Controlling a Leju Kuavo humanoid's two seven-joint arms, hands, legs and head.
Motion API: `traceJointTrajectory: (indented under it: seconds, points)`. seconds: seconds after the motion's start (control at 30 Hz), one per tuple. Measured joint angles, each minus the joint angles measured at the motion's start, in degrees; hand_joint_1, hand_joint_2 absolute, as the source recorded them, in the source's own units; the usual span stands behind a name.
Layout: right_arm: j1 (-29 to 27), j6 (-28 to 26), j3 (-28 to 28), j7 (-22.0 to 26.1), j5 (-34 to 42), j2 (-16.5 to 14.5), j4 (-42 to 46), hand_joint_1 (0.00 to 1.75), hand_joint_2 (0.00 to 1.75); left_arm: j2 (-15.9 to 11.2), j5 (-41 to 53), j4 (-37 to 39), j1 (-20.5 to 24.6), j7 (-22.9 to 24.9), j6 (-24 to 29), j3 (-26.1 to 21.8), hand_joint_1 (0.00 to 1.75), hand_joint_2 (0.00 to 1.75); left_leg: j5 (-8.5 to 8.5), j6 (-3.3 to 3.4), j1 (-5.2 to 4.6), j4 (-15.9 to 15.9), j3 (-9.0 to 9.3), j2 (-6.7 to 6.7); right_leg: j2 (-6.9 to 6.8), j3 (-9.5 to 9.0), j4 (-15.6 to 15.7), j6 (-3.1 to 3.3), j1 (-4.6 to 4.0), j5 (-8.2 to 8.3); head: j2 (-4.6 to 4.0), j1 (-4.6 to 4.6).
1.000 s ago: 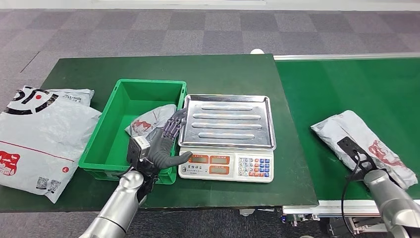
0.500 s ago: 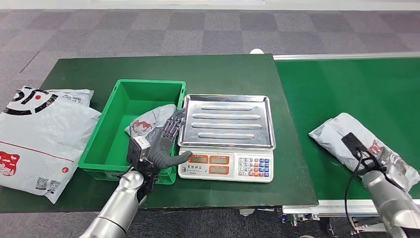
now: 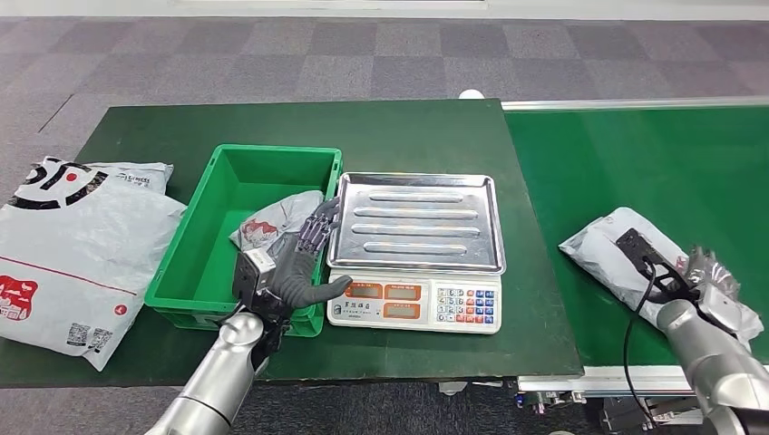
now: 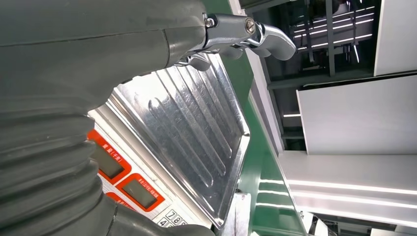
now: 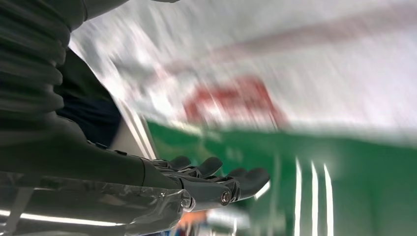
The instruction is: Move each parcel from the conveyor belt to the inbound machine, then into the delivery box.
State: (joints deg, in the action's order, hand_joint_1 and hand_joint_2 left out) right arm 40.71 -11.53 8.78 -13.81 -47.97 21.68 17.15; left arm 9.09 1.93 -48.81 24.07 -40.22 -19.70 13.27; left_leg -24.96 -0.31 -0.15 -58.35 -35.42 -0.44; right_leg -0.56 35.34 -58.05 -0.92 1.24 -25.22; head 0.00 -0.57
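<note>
Right hand (image 3: 703,285) moves over the grey parcel (image 3: 609,249) lying on the conveyor belt (image 3: 635,163), well to the right of the scale (image 3: 414,249). Wrist view is blurred; fingers (image 5: 216,184) look stretched out, so whether they grasp the bag I cannot tell.

Left hand (image 3: 295,263) hovers released, fingers apart, at the scale's left edge over the rim of the green bin (image 3: 181,272), which holds another parcel (image 3: 272,222).

Risks: the slack plastic bag could slide from a shallow hold on the way to the scale tray, or snag the wrist cable (image 3: 639,308). Left hand sits close enough to the scale to get in the way of a landing.
</note>
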Motion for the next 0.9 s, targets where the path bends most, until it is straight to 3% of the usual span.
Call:
traceJointTrajectory:
  seconds: [0.1,0.4,0.57,0.6,0.7,0.73,0.9]
  points:
    - [-0.1,7.3,0.0,-2.1,1.2,-0.1,-0.5,0.0,1.75,0.1,0.0,0.6,0.5,0.0,0.0,0.0,0.0,1.75,0.0,0.0,-0.01,0.0,0.0,0.0,-0.01,0.0,0.0,0.0,0.01,0.0,0.0,0.0]
    - [-0.4,14.2,0.0,-3.2,2.5,-0.3,-0.8,0.0,1.75,0.1,0.0,1.4,1.1,0.0,0.0,0.1,0.0,1.75,0.0,0.0,0.0,0.0,0.02,0.01,0.0,-0.02,0.0,0.0,0.0,0.0,0.0,0.0]
    - [-0.3,15.4,0.0,-3.3,2.9,-0.5,-0.8,0.0,1.75,0.1,0.0,1.6,1.1,0.0,0.1,0.1,0.0,1.75,0.01,0.01,0.0,0.0,0.03,0.01,0.0,-0.03,0.0,0.0,0.01,0.0,0.0,0.0]
    - [-0.3,15.4,0.0,-3.3,2.9,-0.5,-0.8,0.32,1.75,0.1,0.0,1.6,1.2,0.0,0.1,0.1,0.0,1.75,0.01,0.01,0.0,0.0,0.03,0.01,0.0,-0.04,0.0,0.0,0.01,0.0,0.0,0.0]
    - [-0.3,16.1,0.0,-3.0,2.8,-0.6,-0.8,1.63,1.75,0.2,0.0,1.8,1.2,0.0,0.1,0.1,0.0,1.75,0.01,0.01,-0.01,0.0,0.04,0.0,-0.01,-0.05,0.0,0.0,0.01,0.01,0.0,0.0]
    - [-0.3,16.5,0.0,-2.8,2.6,-0.6,-0.8,1.75,1.75,0.2,0.0,1.8,1.3,0.0,0.1,0.1,0.0,1.75,0.01,0.01,-0.01,0.0,0.04,0.0,-0.01,-0.05,0.0,-0.01,0.01,0.01,0.0,0.0]
    - [0.1,18.0,0.0,0.5,1.6,-0.7,-0.8,1.75,1.75,0.2,0.1,2.3,1.5,0.0,0.1,0.3,0.0,1.75,0.01,0.02,0.0,0.0,0.07,0.0,-0.02,-0.09,0.0,-0.01,0.0,0.01,0.0,0.0]
